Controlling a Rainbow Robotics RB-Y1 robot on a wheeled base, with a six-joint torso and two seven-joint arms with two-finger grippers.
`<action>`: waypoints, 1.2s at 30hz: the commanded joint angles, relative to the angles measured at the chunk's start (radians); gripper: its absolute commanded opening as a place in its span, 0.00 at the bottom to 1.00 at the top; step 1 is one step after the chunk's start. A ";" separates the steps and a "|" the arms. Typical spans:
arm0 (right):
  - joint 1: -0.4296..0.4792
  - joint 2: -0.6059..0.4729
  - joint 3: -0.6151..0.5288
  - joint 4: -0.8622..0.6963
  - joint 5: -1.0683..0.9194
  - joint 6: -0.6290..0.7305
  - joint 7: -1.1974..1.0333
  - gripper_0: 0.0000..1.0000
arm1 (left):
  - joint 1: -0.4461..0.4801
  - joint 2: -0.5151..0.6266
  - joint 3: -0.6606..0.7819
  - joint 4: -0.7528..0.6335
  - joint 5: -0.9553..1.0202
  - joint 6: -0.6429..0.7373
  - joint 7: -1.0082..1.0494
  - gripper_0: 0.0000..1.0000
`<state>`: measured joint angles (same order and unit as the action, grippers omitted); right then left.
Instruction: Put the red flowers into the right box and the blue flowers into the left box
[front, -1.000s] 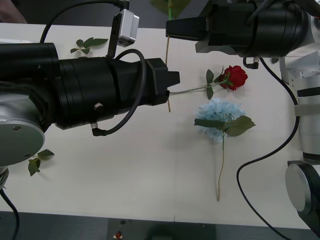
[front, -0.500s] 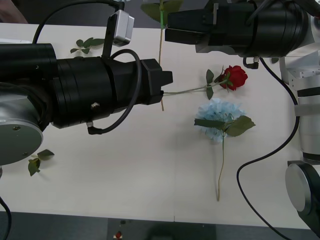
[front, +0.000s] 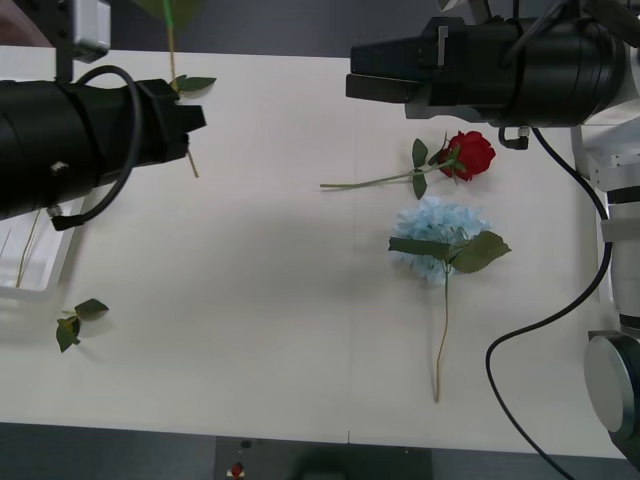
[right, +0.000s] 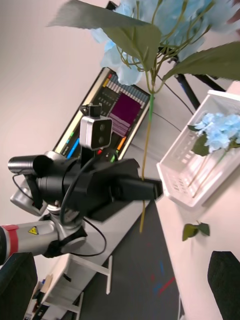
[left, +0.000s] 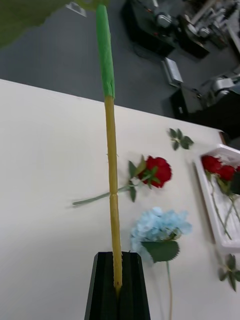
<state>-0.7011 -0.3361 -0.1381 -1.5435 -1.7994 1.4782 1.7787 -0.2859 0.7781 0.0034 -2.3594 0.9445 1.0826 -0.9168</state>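
The left gripper is at the far left of the table. Its black fingers are pressed together on the thin stem of a blue flower, and the fluffy head stands high above them. The left box is just beside it, at the left edge, with blue flowers already lying inside.

To do this well, the arm should go over the box, tip the flower down so the whole stem lies flat inside the rim, and only then let go.

The right gripper waits at the far right; its fingers are wide apart. One red flower and one blue flower lie on the table on the right. The right box holds red flowers.
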 joint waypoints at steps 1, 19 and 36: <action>-0.017 -0.072 0.002 -0.038 0.035 0.005 -0.012 1.00 | 0.082 0.067 0.109 0.005 0.008 -0.004 -0.017 0.00; 0.057 -0.302 0.095 -0.038 0.299 0.063 -0.567 1.00 | 0.516 0.207 0.489 0.279 -0.113 -0.007 -0.053 0.00; 0.221 -0.314 0.137 -0.345 0.726 0.363 -0.760 1.00 | 0.479 0.225 0.219 0.554 -0.191 -0.136 -0.065 0.00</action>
<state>-0.5098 -0.6254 -0.0260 -1.8458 -1.1071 1.8441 1.0276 0.2032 0.9816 0.2119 -1.8014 0.7714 0.9565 -0.9532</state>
